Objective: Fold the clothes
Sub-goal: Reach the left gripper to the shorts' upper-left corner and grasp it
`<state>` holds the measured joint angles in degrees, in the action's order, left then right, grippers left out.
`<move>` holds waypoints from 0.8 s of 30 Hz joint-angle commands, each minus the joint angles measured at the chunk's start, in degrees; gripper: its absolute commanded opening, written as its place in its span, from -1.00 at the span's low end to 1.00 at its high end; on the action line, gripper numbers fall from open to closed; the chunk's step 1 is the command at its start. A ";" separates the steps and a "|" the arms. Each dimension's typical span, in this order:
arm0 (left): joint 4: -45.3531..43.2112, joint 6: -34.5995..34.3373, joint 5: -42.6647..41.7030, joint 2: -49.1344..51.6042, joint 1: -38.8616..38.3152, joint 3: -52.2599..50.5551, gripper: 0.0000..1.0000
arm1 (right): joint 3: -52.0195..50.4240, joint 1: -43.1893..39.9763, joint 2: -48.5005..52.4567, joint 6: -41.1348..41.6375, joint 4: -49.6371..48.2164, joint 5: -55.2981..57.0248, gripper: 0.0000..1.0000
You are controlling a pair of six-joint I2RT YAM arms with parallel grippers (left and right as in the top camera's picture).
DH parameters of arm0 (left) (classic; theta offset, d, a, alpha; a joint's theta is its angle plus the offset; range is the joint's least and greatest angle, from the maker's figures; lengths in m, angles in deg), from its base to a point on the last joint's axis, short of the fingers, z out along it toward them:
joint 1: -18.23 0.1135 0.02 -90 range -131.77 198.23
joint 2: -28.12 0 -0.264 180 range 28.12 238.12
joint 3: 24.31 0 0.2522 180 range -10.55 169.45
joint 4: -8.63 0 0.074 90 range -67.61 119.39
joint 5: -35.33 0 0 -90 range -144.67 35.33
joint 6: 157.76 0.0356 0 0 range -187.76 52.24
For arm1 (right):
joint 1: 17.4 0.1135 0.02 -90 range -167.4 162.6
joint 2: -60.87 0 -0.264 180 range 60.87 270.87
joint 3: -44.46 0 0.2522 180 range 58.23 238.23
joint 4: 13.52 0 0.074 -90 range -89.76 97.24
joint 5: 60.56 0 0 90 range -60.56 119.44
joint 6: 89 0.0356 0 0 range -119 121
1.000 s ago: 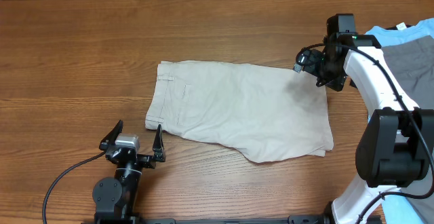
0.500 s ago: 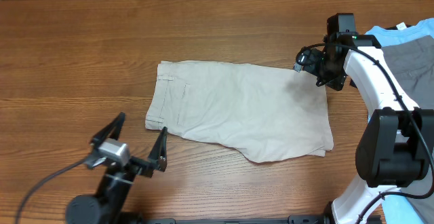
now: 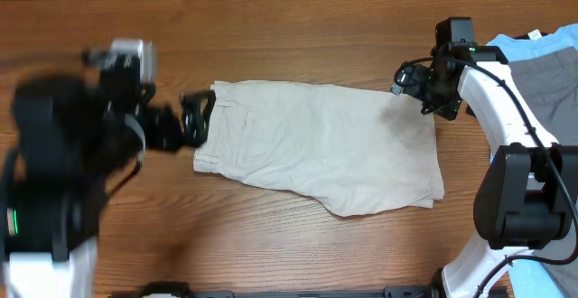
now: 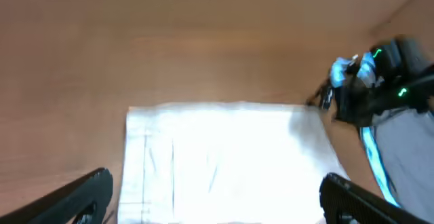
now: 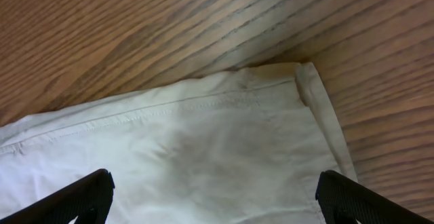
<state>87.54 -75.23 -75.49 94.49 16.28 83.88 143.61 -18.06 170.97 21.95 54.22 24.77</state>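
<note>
Gone from the near edge of the table (image 3: 298, 36) since a second ago and swung up to the left side, with the left gripper (image 3: 194, 122) now smeared by motion just beside the waistband end of the shorts (image 3: 325, 149). No telling from overhead whether touching the cloth or just short of it. From the left wrist, fingers (image 4: 88, 190) spread wide with the pale fabric ahead and between them, clamped on nothing. No shift at the right gripper (image 3: 423, 92): poised as before over the far right corner of the shorts at the leg hem, jaws likewise wide apart in the wrist view, the stitched hem corner lying on bare wood beneath. Spread flat near the middle of the table, waistband to the left, legs to the right, a few soft wrinkles across. Off at the right edge, behind the right arm, a light blue T-shirt (image 3: 533, 45) with a grey garment (image 3: 551, 81) on top.
</note>
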 commanded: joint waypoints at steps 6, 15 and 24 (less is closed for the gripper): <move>8.55 1.05 -0.46 26.69 -3.65 16.83 1.00 | 0.83 -0.15 -1.44 -0.17 -0.15 -0.15 1.00; 9.29 0.98 -0.22 44.68 -3.78 16.83 0.51 | 0.83 -0.15 -1.44 -0.17 -0.15 -0.15 1.00; 12.00 0.61 -1.05 60.98 -6.40 16.70 -0.92 | 0.83 -0.15 -1.44 -0.17 -0.15 -0.15 1.00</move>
<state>99.25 -74.90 -75.71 151.12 11.36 99.66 143.61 -18.06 170.97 21.93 54.24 24.77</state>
